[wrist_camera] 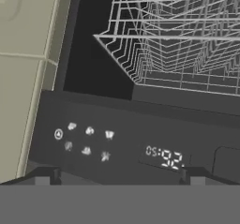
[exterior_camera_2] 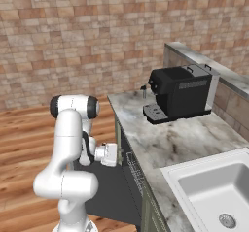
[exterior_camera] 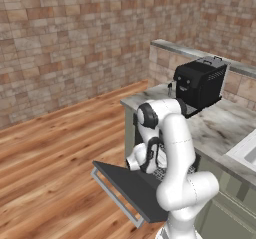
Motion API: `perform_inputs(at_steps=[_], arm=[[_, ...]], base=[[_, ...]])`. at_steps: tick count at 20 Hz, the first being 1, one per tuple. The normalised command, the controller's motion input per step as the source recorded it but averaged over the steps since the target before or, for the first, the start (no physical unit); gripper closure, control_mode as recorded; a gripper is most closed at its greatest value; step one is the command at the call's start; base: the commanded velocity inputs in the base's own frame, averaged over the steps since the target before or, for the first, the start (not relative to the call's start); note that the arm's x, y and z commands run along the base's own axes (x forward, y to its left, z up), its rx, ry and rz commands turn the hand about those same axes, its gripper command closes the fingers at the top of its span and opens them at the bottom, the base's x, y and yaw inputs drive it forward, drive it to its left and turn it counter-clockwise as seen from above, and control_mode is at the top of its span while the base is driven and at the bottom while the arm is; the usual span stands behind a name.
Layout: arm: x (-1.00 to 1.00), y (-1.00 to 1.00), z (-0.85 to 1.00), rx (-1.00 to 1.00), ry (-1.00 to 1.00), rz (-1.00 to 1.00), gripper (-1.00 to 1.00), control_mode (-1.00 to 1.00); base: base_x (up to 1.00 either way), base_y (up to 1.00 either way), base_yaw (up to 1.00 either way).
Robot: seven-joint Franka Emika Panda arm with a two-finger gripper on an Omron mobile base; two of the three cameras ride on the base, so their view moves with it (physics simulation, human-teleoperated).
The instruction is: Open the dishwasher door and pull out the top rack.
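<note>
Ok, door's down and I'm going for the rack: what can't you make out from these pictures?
- Top rack: hand view cuts off its right side and top; its front edge is clear.
- Gripper: left base view, the arm's own links hide the fingers.
- Dishwasher door: its right part sits behind the arm.
- Door icons: too blurred to read.

— Arm posture? 
— In the left base view the white arm [exterior_camera: 175, 173] rises from the lower right of the frame, bends at a dark-capped joint near centre, then folds down toward middle frame. In the right base view it stands at lower left, elbow at upper left, forearm dropping to centre-left.

— Wrist and hand? 
— Right base view: the hand points rightward at mid-frame, the gripper [exterior_camera_2: 118, 156] just past it.

— Jaws? 
— Spread wide. Hand view: the two dark fingertips [wrist_camera: 47, 175] sit far apart at the bottom edge, nothing between them.
</note>
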Motion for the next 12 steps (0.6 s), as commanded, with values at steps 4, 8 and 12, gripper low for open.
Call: perform_inputs(at_steps=[4, 8, 12], arm=[[0.0, -0.07, -0.08, 0.0, -0.08, 0.02, -1.0, -1.0], [0.0, -0.05, -0.03, 0.0, -0.08, 0.01, -1.0, -1.0], [0.0, -0.04, -0.01, 0.0, -0.09, 0.02, -1.0, -1.0]], base=[[0.0, 0.0, 0.0], [0.0, 0.0, 0.0], [0.0, 0.0, 0.0]])
